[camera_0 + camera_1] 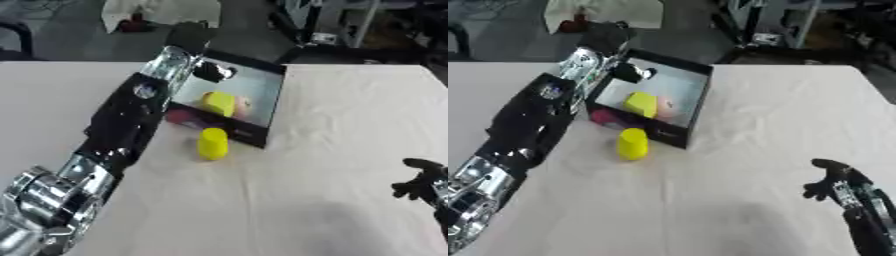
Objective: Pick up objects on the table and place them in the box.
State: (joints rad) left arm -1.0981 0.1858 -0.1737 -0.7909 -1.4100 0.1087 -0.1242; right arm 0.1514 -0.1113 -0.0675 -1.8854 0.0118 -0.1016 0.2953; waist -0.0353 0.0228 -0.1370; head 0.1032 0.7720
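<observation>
The tabletop (350,125) wears a cream cloth, matt, with soft creases. On it the box (697,95) has dark matt outer walls like card and a pale, smooth inside that takes a faint sheen. The yellow cylinder (213,143) at the box's 6 o'clock looks like smooth plastic, matt with a slight gloss; the yellow block (640,104) inside looks alike. The left arm (122,125) carries matt black shells and polished silver metal joints that throw bright glints. The right hand (833,182), at 4 o'clock, is matt black.
</observation>
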